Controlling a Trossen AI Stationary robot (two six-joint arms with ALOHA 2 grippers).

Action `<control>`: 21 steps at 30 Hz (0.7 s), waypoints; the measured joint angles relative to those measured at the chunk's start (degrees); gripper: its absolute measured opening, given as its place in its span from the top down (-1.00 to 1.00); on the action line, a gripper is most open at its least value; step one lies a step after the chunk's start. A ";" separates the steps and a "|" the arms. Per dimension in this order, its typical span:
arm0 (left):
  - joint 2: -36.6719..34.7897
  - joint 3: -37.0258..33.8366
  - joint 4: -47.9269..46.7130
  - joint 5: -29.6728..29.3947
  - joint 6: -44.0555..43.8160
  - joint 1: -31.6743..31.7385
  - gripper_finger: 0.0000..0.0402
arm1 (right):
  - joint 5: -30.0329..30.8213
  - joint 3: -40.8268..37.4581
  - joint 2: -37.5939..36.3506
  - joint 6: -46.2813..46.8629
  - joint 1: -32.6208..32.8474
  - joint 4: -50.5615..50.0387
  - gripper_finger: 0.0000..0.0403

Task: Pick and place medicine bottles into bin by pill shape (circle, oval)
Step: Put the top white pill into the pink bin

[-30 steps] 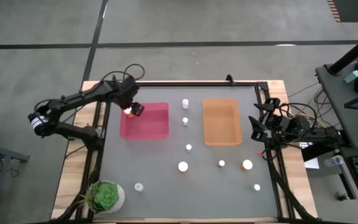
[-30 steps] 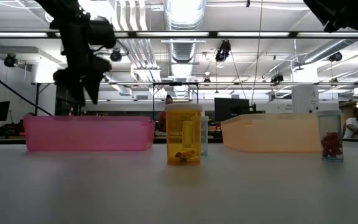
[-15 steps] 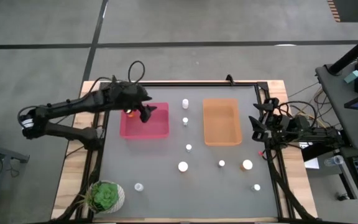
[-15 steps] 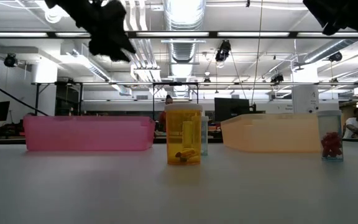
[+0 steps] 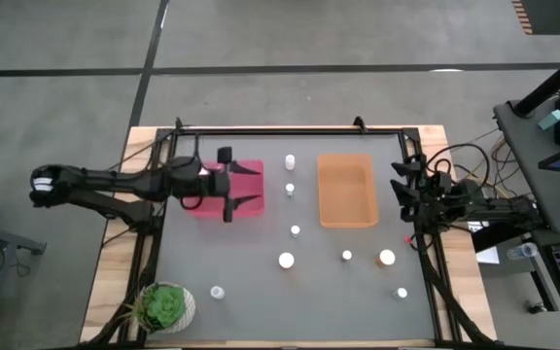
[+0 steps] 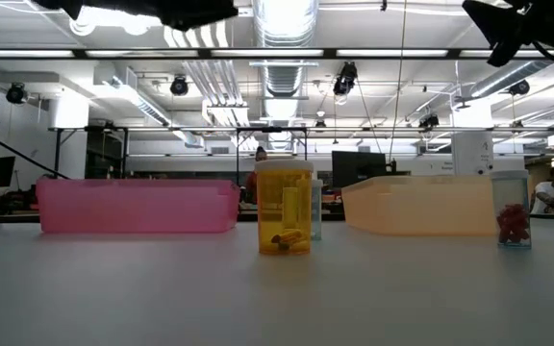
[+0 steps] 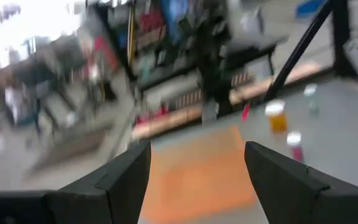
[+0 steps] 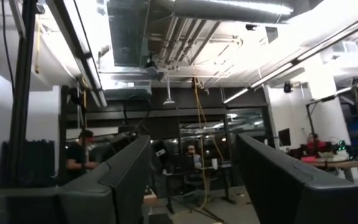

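Note:
Several white-capped medicine bottles stand upright on the grey table, among them one between the bins (image 5: 289,189), a wider one (image 5: 286,260) and an orange-tinted one (image 5: 387,258); the low view shows an orange bottle (image 6: 284,207) up close. My left gripper (image 5: 228,183) hovers high over the pink bin (image 5: 249,199), turned level, open and empty; its wrist view (image 7: 197,180) looks toward the orange bin (image 5: 346,190). My right gripper (image 5: 402,190) waits at the table's right edge, open and empty (image 8: 191,180).
A white pot with a green plant (image 5: 163,306) stands at the near left corner. A black frame rail (image 5: 290,128) runs along the table's far edge. The arm hides the pink bin's left part. Bottles dot the grey surface near of the bins.
My left gripper has risen from the pink bin's far left corner, swung toward the table's right over the bin and tipped from pointing down to level. Its fingers stand as far apart as before. The orange-tinted bottle seen by it before no longer shows.

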 joint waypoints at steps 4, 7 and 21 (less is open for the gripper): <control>-0.18 -4.46 12.55 5.78 2.14 -0.15 -0.22 | 0.00 3.25 4.78 1.48 0.00 -0.28 -0.09; -1.14 -6.20 15.37 5.48 2.26 -0.07 -0.22 | -0.02 5.96 9.16 2.02 0.00 -0.91 -0.09; -8.65 -9.22 12.38 1.68 1.75 -0.04 -0.22 | -0.02 24.68 29.45 12.50 0.00 -19.94 -0.09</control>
